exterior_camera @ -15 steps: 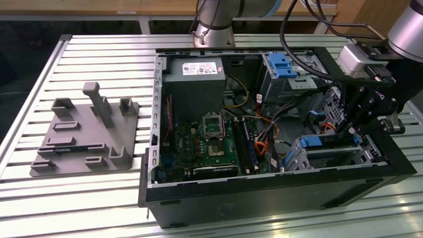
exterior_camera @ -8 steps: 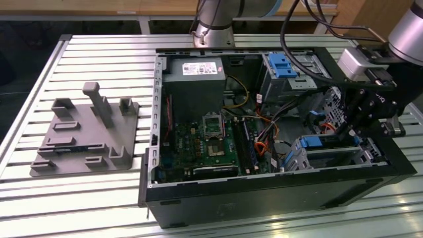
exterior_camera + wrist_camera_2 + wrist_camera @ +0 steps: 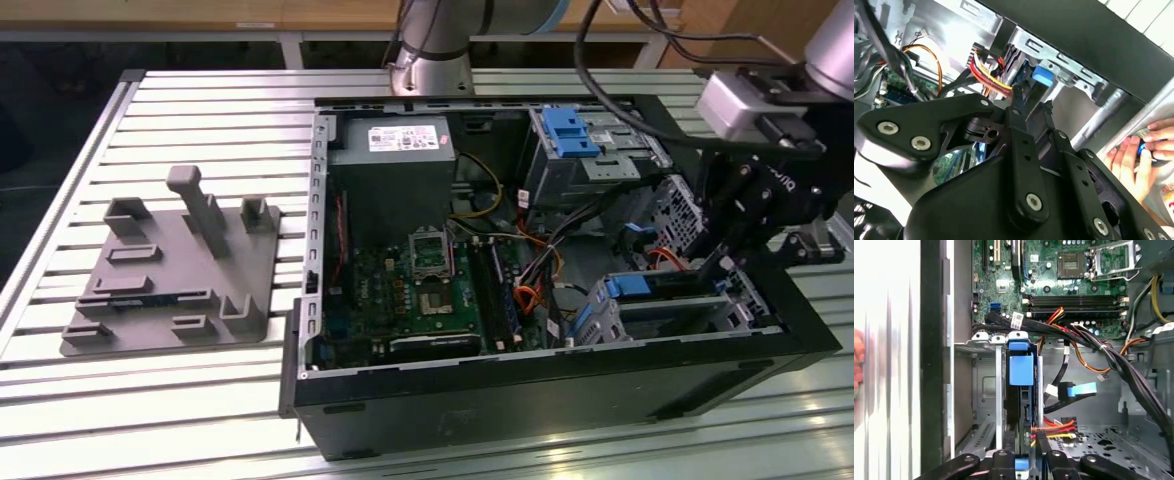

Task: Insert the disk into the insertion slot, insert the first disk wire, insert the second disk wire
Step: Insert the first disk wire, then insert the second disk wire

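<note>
Hand part open beside a black plug with red and yellow wires, near the disk: edge-on, bright blue frame, seated in the silver slot of the computer case.

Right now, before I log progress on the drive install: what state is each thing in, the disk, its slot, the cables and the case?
disk: seated in the insertion slot, blue caddy tab at the mouth.
insertion slot: occupied by the disk.
power connector: at the gripper, red and yellow wires trailing; plugged in or not, cannot tell.
blue-tipped cable: loose, unplugged.
computer case: side open.
</note>
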`<state>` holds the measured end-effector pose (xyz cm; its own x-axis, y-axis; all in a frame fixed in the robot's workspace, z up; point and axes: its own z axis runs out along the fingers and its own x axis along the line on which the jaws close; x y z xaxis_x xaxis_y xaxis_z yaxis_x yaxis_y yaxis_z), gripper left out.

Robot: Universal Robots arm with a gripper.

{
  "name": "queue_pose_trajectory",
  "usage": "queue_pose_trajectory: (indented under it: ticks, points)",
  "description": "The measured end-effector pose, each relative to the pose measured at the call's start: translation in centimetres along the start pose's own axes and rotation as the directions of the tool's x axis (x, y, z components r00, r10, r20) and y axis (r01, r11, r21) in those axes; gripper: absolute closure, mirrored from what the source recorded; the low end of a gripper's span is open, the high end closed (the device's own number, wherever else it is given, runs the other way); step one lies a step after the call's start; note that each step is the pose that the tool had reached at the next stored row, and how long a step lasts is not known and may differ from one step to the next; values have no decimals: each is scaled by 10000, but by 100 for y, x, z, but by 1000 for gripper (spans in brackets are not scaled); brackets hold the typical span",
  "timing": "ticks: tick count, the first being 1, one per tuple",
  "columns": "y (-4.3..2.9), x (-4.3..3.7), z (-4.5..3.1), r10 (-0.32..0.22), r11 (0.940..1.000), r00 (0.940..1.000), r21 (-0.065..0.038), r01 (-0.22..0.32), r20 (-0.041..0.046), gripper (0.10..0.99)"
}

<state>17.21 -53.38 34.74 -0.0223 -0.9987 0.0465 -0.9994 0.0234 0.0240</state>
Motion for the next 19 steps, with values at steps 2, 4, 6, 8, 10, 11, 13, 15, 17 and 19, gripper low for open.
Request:
queue_pose_trajectory:
  ticks: [2, 4, 6, 8, 10, 11, 13, 15, 17, 19]
  points:
    - [2, 4, -91, 0, 10000, 10000, 0, 0, 1, 784]
    - [4, 7, -184, 0, 10000, 10000, 0, 0, 1, 784]
    - [6, -5, -236, 0, 10000, 10000, 0, 0, -12, 784]
    - [6, -13, -234, 1, 10000, 10000, 1, -1, -54, 784]
    - [2, -97, -249, 23, 10000, 9999, 2, -23, -155, 784]
    - [29, -76, -247, 21, 10000, 9999, 2, -21, -157, 784]
    - [38, -71, -246, 22, 10000, 9999, 2, -22, -156, 784]
    - [38, -71, -246, 22, 10000, 9999, 3, -22, -157, 784]
    - [39, -71, -246, 23, 10000, 9999, 2, -23, -157, 784]
    - [39, -71, -246, 23, 10000, 9999, 2, -23, -157, 784]
